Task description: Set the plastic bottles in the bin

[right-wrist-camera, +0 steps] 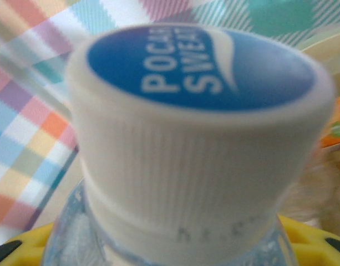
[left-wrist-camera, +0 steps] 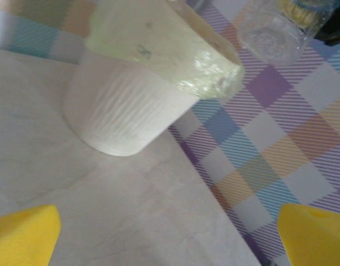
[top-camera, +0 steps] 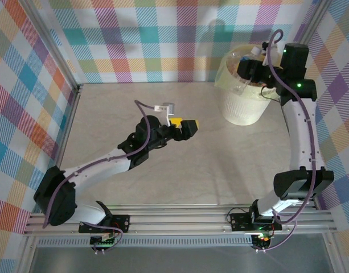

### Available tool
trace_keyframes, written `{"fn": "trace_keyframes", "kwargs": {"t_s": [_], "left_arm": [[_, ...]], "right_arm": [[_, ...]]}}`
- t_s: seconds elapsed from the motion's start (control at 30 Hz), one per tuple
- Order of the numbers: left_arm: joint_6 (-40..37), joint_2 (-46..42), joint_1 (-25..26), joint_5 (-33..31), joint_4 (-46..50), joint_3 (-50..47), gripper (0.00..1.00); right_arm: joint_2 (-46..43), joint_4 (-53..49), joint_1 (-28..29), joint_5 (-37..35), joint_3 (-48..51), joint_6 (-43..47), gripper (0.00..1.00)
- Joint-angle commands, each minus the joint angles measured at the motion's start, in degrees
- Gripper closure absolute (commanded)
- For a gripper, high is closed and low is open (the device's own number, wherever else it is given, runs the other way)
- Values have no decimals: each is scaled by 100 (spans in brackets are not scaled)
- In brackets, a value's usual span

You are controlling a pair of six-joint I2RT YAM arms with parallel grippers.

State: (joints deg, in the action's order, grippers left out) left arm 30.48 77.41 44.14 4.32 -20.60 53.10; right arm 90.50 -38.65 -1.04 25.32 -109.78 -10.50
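Note:
My right gripper (top-camera: 249, 67) is over the cream-white bin (top-camera: 242, 105), shut on a clear plastic bottle (top-camera: 238, 60). In the right wrist view that bottle's white cap with a blue top (right-wrist-camera: 198, 111) is very close, with my yellow fingers (right-wrist-camera: 303, 238) on either side of its neck. An orange-labelled bottle (right-wrist-camera: 333, 128) lies inside the bin. My left gripper (top-camera: 185, 125) hovers over the middle of the table, open, with bare table between its yellow pads (left-wrist-camera: 23, 235). From it I see the bin (left-wrist-camera: 125, 111) and the held bottle (left-wrist-camera: 275, 27) above its yellow liner.
The bin stands at the table's far right corner, close to the checked back and right walls (left-wrist-camera: 280, 149). A metal frame rail (top-camera: 180, 219) runs along the near edge by the arm bases. The beige tabletop (top-camera: 134, 187) lies between the arms.

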Motion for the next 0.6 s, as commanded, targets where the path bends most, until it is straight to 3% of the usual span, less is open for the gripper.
{"fn": "trace_keyframes", "kwargs": {"t_s": [0.0,0.2,0.57], "left_arm": [[-253,-462,-22,-1031,403,-256,0],[-341,-898,-33,-1714,833,-485,0],[-160,-780,-31,-1856,890,-522,0]], "right_arm": [[231,-233,-96,-900,-382,285,61],[486,380,-483,-1442,-430,-180,60],[1785,42,-811,-1614,-1654,-423,54]]}}
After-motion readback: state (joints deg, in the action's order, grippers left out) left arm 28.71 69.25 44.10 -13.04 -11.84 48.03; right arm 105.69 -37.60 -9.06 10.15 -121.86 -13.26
